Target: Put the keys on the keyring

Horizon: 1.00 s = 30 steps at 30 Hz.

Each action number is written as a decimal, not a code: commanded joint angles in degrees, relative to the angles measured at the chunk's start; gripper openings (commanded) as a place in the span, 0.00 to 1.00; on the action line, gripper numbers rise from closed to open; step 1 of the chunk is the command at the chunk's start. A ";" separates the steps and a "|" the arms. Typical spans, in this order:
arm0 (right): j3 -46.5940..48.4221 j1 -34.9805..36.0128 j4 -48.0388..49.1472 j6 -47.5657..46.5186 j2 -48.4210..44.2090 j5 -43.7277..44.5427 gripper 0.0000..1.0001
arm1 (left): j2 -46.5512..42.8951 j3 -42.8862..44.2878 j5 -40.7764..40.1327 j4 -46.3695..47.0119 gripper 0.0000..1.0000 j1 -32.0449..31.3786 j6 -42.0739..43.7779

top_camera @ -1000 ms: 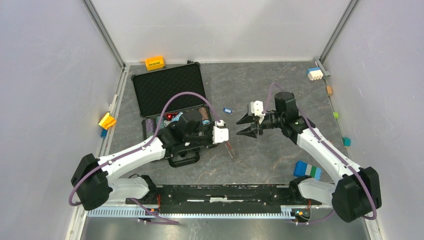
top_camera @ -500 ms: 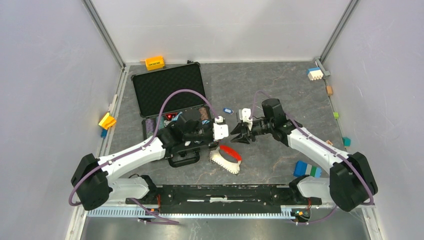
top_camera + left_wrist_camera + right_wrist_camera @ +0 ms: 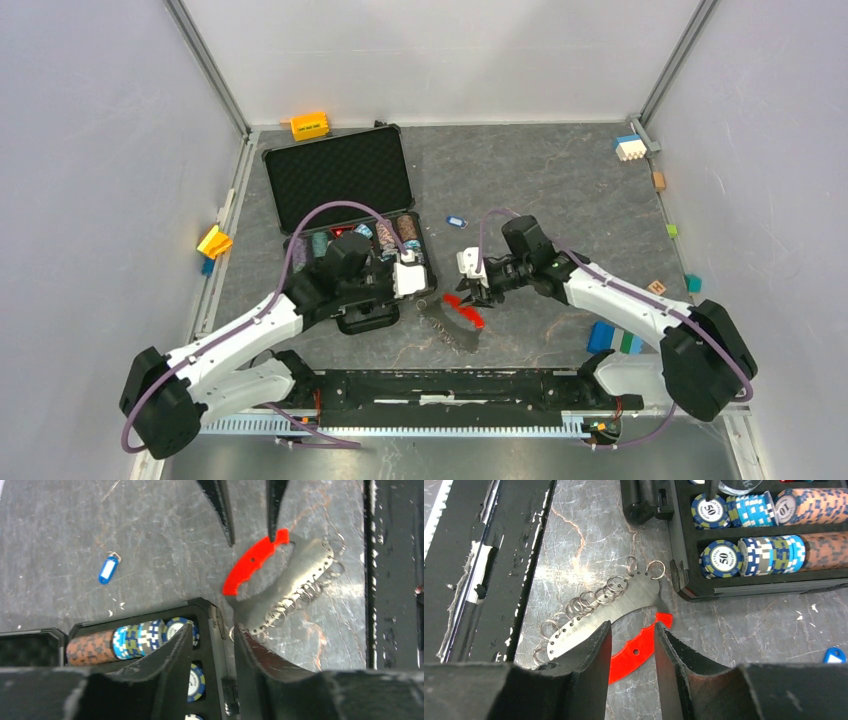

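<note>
The keyring, a curved silvery plate strung with small rings and joined to a red strip, lies flat on the table beside the case corner. My right gripper is open and low over it, a finger on each side of the red strip, and its fingers point left and slantingly down. My left gripper is open and holds nothing, hovering over the case's edge just left of the keyring. One of the keys, a blue tag with a small ring, lies alone farther back on the table.
An open black case holds rows of poker chips left of the keyring. A black rail runs along the near edge. Toy blocks lie around the borders: orange, yellow, blue, white and blue.
My left gripper opened, let the keyring down onto the table and drew back to the left. My right arm came left and down over the red strip.
</note>
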 commanded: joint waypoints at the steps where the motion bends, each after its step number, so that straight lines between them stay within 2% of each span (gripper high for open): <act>1: 0.83 1.01 0.43 -1.83 2.14 3.61 0.41 | -0.44 -3.13 6.32 -4.95 0.45 0.66 7.38; 7: 1.20 1.03 -1.26 -1.48 0.33 7.00 0.41 | 6.71 -3.71 7.15 -4.90 0.46 -1.21 11.95; 13: -1.02 0.86 -1.64 -1.48 -4.62 11.16 0.41 | 10.71 -3.47 2.78 -3.89 0.48 -3.96 14.36; 23: -2.10 0.15 -1.88 -2.18 -5.45 10.32 0.41 | 20.65 1.77 -4.16 -5.54 0.47 -7.13 17.48; 30: -2.77 -0.94 -2.44 -2.70 -6.08 8.63 0.40 | 23.84 4.06 -6.52 -4.95 0.42 -7.53 17.49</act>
